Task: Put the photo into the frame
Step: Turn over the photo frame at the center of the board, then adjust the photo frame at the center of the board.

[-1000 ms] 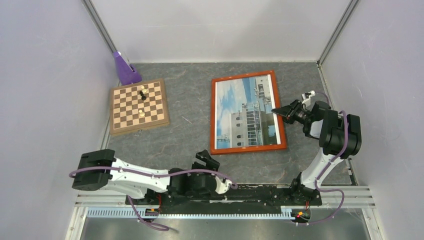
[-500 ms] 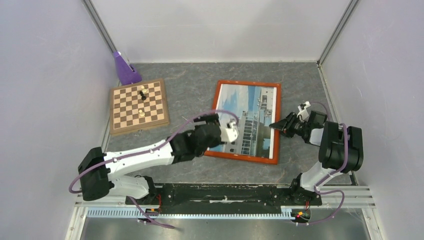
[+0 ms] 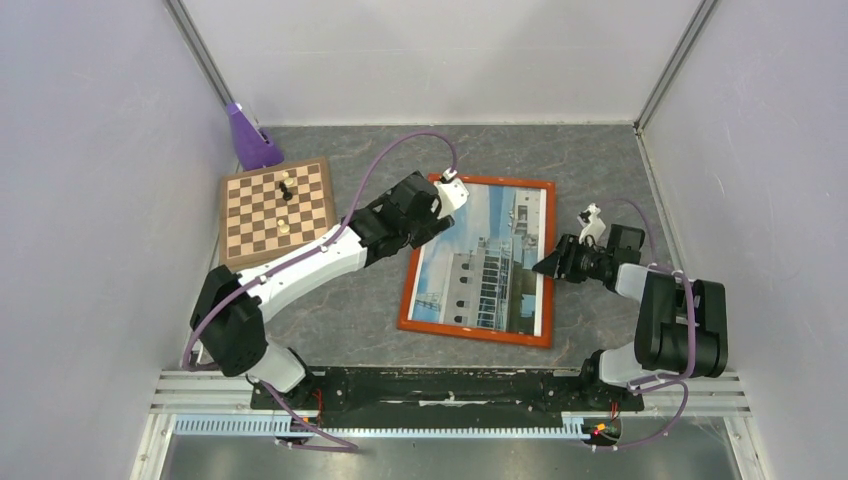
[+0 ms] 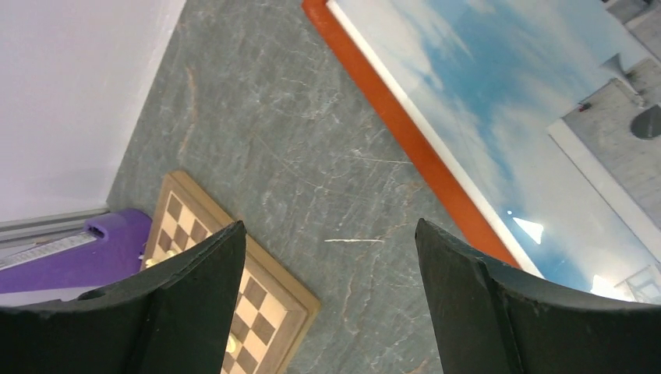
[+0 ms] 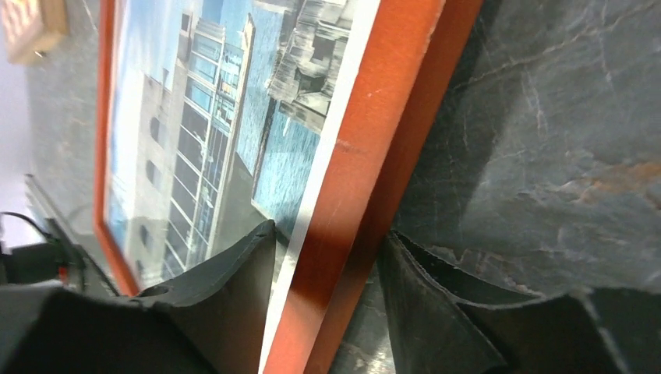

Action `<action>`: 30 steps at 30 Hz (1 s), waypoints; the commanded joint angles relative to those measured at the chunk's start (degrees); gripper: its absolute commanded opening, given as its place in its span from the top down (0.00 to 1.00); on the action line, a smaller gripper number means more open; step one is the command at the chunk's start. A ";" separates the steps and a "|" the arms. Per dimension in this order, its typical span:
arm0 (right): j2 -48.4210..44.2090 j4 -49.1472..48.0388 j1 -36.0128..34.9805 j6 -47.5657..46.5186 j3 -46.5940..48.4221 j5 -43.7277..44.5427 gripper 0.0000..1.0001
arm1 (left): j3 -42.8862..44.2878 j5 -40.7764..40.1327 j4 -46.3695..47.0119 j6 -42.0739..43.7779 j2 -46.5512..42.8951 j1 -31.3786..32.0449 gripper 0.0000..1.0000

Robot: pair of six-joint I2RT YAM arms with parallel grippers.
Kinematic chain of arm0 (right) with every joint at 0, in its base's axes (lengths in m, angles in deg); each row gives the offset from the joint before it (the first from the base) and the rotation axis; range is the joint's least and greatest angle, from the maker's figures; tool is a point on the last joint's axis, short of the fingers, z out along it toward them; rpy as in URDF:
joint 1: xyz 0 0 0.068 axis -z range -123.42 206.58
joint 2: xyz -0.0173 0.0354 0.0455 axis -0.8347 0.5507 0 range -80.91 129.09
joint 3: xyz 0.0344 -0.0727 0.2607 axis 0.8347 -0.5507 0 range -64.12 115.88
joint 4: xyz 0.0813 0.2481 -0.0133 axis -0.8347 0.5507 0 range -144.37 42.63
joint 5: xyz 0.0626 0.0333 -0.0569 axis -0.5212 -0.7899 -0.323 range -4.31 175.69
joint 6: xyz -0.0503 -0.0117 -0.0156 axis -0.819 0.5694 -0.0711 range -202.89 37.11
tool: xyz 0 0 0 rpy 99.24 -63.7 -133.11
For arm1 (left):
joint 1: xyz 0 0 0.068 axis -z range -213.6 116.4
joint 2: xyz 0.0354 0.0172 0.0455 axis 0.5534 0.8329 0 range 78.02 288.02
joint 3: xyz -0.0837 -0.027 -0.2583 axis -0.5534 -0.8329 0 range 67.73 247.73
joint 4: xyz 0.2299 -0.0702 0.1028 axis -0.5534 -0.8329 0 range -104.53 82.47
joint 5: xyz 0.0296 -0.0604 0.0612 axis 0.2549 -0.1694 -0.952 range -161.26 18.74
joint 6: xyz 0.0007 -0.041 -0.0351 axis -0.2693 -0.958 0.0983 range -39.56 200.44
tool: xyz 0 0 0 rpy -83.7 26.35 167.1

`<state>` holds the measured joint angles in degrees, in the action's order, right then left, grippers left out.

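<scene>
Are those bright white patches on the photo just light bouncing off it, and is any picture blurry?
Left wrist view: yes, small glare spots on the glossy photo. Right wrist view: the table beside the frame lies in shadow. Top view: even light, sharp.

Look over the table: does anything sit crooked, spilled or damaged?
Yes: the frame, with the photo inside it, lies askew on the table, its rails slanting against the table's edges, its near end further left than its far end. The chessboard is slightly turned too. Nothing looks spilled or damaged.
</scene>
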<state>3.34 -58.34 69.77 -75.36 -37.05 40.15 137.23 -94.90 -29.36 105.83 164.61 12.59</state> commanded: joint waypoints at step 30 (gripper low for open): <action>-14.08 29.31 0.23 -61.67 7.83 13.73 0.30 | 0.09 15.30 -4.62 -15.99 4.29 -12.37 0.14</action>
<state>-6.84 -32.26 69.82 -124.63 -29.80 51.78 137.21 -84.08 -33.14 94.59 168.79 2.19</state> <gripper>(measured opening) 0.706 0.856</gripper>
